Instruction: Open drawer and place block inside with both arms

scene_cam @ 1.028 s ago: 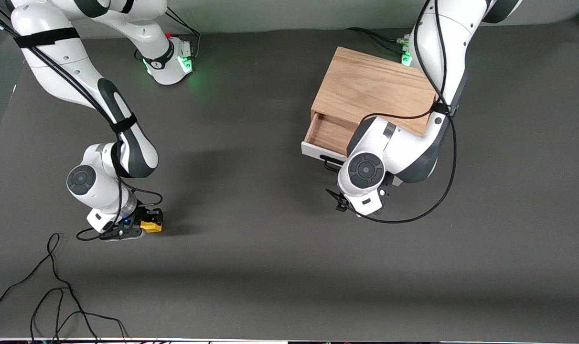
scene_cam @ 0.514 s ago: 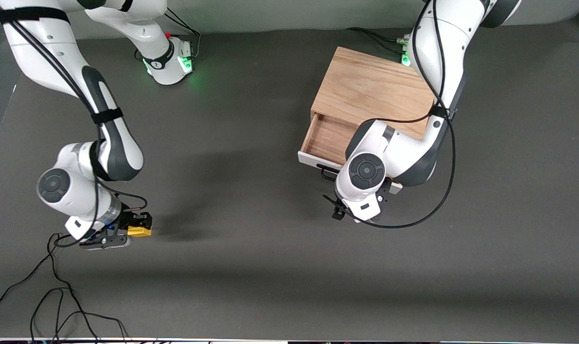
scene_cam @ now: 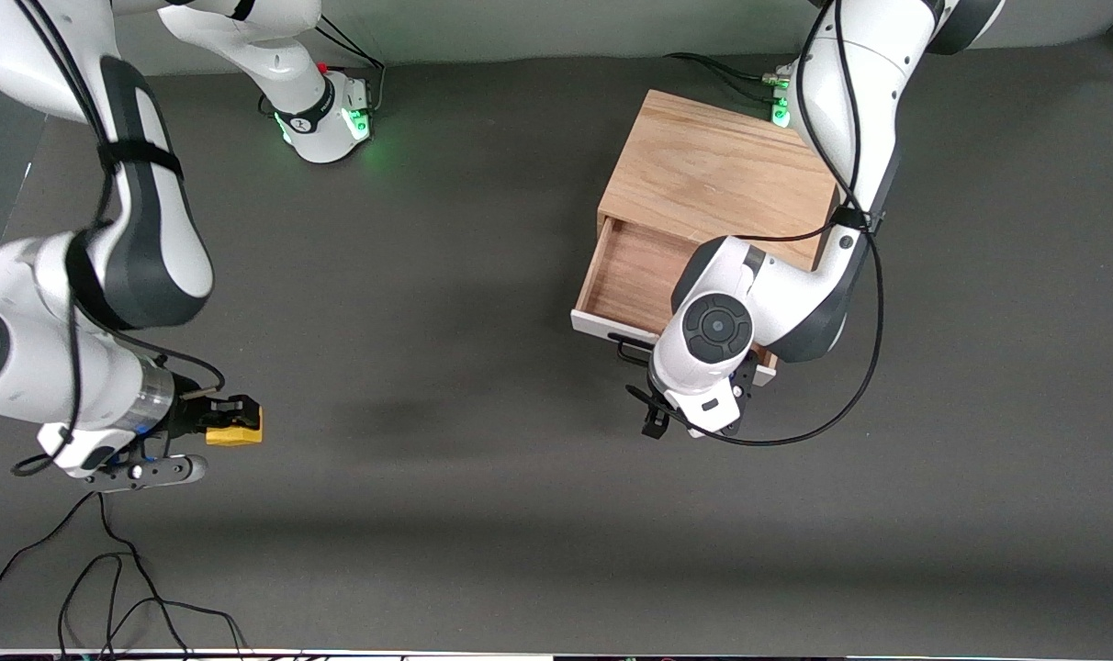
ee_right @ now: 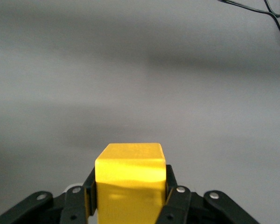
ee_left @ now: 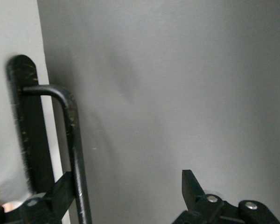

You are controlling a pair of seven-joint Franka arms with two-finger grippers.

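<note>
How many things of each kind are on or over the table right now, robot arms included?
Robot arms: 2, the left arm and the right arm
Wooden cabinet: 1
Drawer, open: 1
Yellow block, held in the right end effector: 1
Loose black cable: 1
Total: 6

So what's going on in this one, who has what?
The right gripper is shut on the yellow block and holds it up over the table's right-arm end. The left gripper is at the drawer's black handle, its fingers open with the bar between them. The drawer is partly pulled out of the wooden cabinet and looks empty where visible. The block isn't in it yet.
</note>
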